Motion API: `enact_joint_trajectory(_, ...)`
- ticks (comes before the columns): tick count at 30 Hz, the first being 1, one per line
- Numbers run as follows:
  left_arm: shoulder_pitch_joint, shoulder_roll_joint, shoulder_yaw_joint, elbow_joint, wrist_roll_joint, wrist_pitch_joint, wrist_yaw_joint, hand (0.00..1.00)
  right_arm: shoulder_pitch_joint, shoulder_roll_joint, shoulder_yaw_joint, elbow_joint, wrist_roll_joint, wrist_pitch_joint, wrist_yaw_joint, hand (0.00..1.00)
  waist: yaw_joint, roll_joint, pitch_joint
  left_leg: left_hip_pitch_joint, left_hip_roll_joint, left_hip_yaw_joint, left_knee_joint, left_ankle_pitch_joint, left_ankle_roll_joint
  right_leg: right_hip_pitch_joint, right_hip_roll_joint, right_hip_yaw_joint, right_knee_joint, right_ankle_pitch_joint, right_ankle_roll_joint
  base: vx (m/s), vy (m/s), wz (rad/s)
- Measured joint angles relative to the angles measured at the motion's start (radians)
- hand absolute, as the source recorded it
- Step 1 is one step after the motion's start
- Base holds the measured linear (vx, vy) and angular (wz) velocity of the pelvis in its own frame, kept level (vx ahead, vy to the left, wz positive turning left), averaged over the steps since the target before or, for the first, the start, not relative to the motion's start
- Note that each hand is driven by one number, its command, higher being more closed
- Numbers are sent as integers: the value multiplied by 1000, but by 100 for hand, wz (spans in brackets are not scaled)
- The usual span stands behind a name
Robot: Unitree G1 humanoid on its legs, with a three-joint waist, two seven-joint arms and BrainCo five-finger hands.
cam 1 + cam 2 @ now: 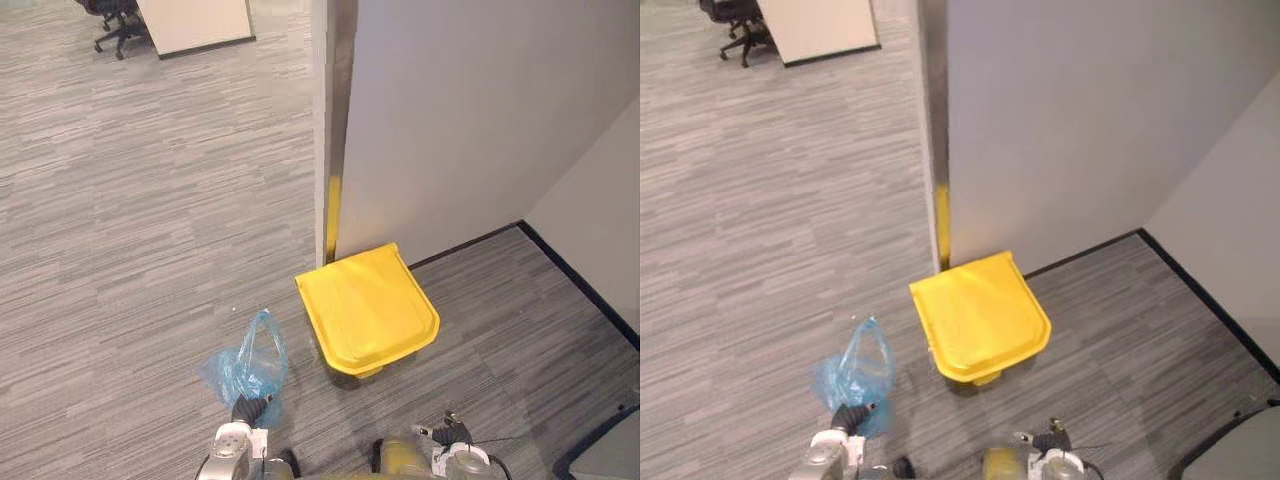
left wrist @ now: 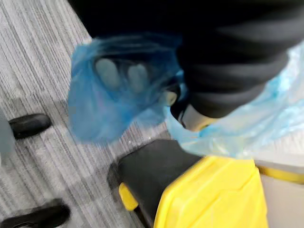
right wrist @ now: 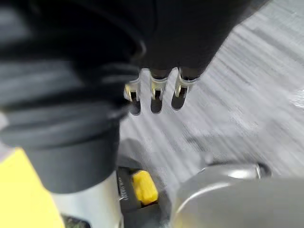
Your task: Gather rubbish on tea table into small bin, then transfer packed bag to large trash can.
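Hanging from curled fingers of the left hand (image 1: 244, 409), the blue bag (image 1: 250, 366) should be withheld until the yellow trash can lid (image 1: 368, 308) is raised by the slack-fingered, empty right hand (image 3: 156, 97).

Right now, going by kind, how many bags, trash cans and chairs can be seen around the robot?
blue bag: 1, held up in the left hand
yellow trash can: 1, lid down, by the wall corner
office chair: 1, far across the floor
Total: 3
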Motion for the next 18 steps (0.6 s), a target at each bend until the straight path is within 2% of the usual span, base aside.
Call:
enact_joint_trajectory(1, -3, 3, 0, 8, 1, 0, 1, 100, -4, 0, -1, -4, 0, 0, 0, 0, 0, -3, 2, 1, 1, -5, 4, -3, -1, -10, 1, -10, -31, 15, -3, 79, -1, 40)
enact_joint_trajectory(2, -7, 8, 2, 20, 1, 0, 4, 100, -5, 1, -1, -8, -1, 1, 1, 0, 0, -9, 12, 2, 4, -18, 24, -17, -5, -35, 1, -33, -150, 83, -10, 117, -24, 36)
enact_joint_trajectory(3, -7, 8, 6, 21, 1, 0, 5, 100, -6, 1, -3, -9, 0, 2, 0, 0, 0, -12, 22, 3, 5, -25, 37, -28, -8, -40, 1, -47, -209, 123, -6, 292, -86, 49)
enact_joint_trajectory(4, 1, -3, 26, 25, 1, 0, 7, 100, 6, 2, -6, -10, -4, 6, -2, 0, 7, -18, 24, 3, 13, -35, 76, -58, -29, 42, -7, -68, -292, 183, 1, 306, -103, 22)
enact_joint_trajectory(5, 0, 1, 32, 26, 1, -1, 7, 100, 6, 7, -6, -8, -4, 9, -3, 0, 23, -34, 25, 0, 13, -33, 98, -65, -52, 76, -11, -64, -327, 236, -21, 312, -132, 10)
enact_joint_trajectory(6, -11, -10, 38, 32, 1, 0, 9, 100, -23, 16, -9, -20, -4, 12, -4, 0, 27, -12, 69, 0, 36, -31, 141, -78, -71, 77, -1, -75, -277, 248, -45, 153, -86, 1)
enact_joint_trajectory(8, -26, -36, 37, 32, 4, -1, 8, 100, -26, 23, -15, -56, -4, 12, -7, 0, 19, -4, 84, 16, 34, -38, 145, -77, -71, 46, -6, -76, -158, 164, -65, 190, -88, 18)
enact_joint_trajectory(9, -28, -40, 36, 32, 8, -1, 8, 100, -24, 26, -15, -62, -4, 12, -7, 0, 21, -3, 85, 23, 34, -41, 146, -77, -71, 47, -7, -76, -139, 146, -68, 222, -88, 18)
enact_joint_trajectory(10, -29, -44, 36, 31, 21, -1, 2, 100, -17, 38, -14, -76, -5, 11, -6, 0, 25, -5, 83, 36, 39, -53, 157, -78, -71, 47, -11, -76, -87, 104, -67, 167, -101, 25)
enact_joint_trajectory(11, -32, -45, 36, 30, 23, -2, -2, 100, -6, 49, -13, -93, -5, 10, -5, 0, 25, -7, 81, 40, 48, -68, 176, -89, -85, 47, -16, -76, -31, 55, -65, 192, -130, 30)
enact_joint_trajectory(13, -38, -47, 37, 24, 36, -2, -4, 100, 1, 54, -13, -105, -5, 5, -1, 0, 25, -6, 80, 56, 54, -93, 178, -110, -100, 47, -20, -83, 29, 3, -67, 144, -126, 33)
enact_joint_trajectory(18, -42, -70, 40, 13, 51, -2, -6, 100, 11, 52, -5, -104, -6, 7, 9, 0, 24, 14, 47, 53, 84, -121, 119, -105, -115, 46, 3, -117, 11, -5, -73, 79, -67, 19)
